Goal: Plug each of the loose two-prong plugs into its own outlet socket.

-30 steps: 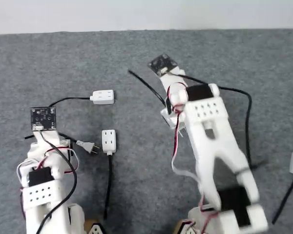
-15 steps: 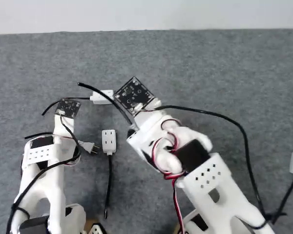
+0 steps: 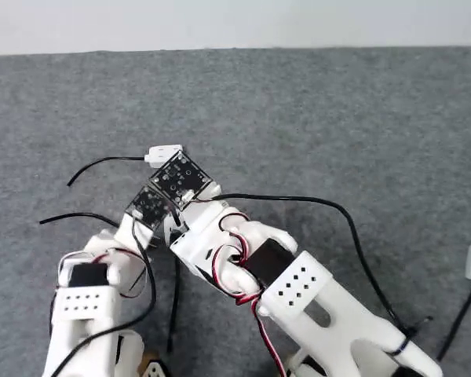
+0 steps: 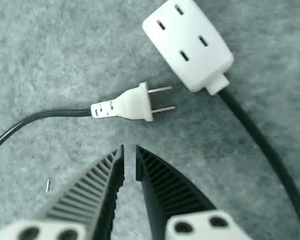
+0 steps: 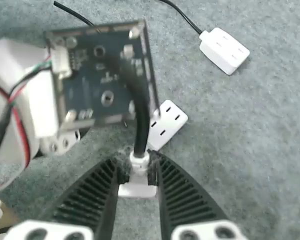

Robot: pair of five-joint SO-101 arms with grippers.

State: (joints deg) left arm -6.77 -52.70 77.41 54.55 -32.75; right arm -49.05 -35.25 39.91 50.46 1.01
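No plug is seen seated in a socket, so the task is judged barely begun. The left claw (image 4: 129, 149) is closed to a narrow slit and holds nothing. A loose plug (image 4: 127, 105), white with two bare prongs, lies just ahead of its tips, with the prongs turned toward a white socket block (image 4: 187, 44) just beyond. The right claw (image 5: 136, 167) is clamped on a second plug (image 5: 138, 189) near its neck, and the black cord (image 5: 136, 120) runs forward. A farther socket block (image 5: 224, 50) is seen well ahead.
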